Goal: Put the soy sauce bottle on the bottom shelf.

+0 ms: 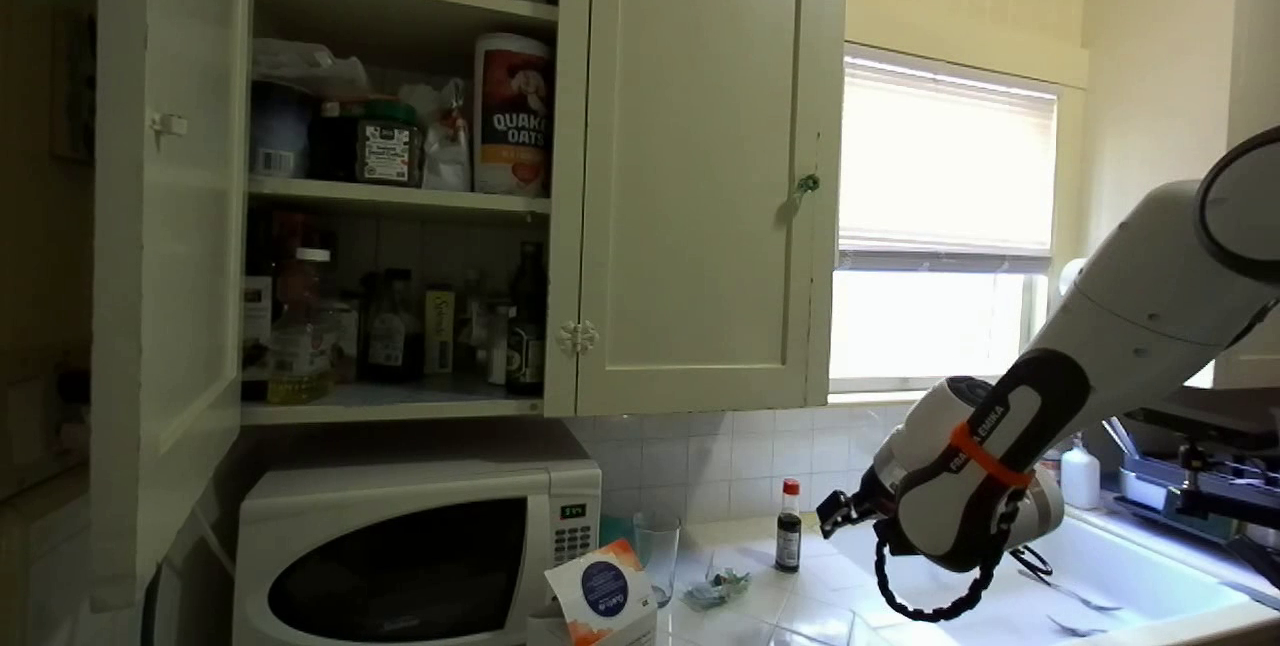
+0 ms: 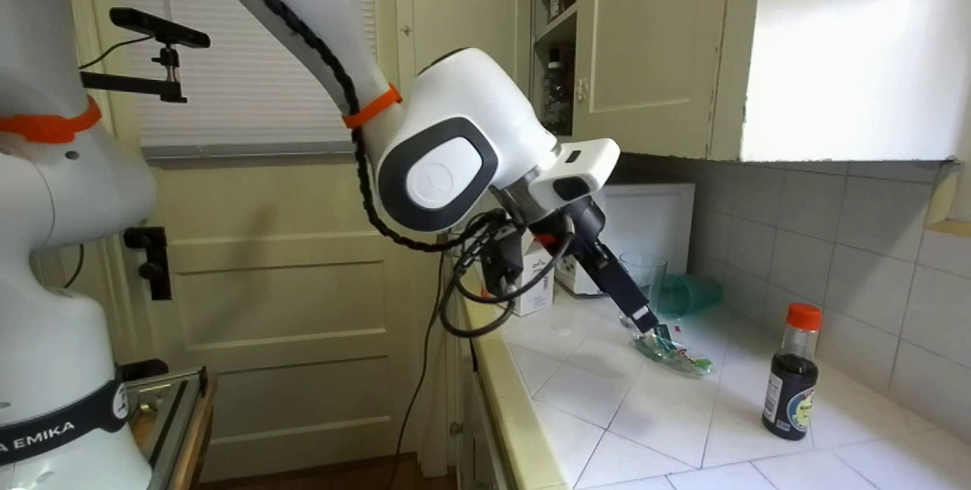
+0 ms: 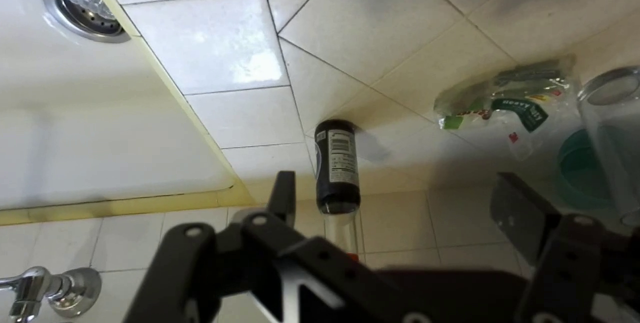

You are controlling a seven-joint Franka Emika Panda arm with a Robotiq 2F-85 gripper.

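The soy sauce bottle [image 1: 788, 538], with dark contents and a red cap, stands upright on the tiled counter; it also shows in an exterior view [image 2: 791, 391]. In the wrist view the bottle [image 3: 340, 165] appears cap-down between the finger lines, nearer the left finger, its cap mostly hidden by the gripper. My gripper [image 3: 395, 183] is open and empty. In both exterior views the gripper [image 1: 832, 514] [image 2: 643, 320] is above the counter, apart from the bottle. The bottom shelf [image 1: 400, 412] is the lowest board of the open white cupboard, above the microwave, and holds several bottles and boxes.
The microwave [image 1: 400, 566] stands under the cupboard. The open cupboard door [image 1: 190, 226] sticks out on its left. A carton [image 1: 608, 598], a clear glass [image 1: 657, 551], a teal cup [image 2: 689, 294] and a plastic bag [image 2: 675, 357] are on the counter. A sink [image 3: 100, 148] adjoins.
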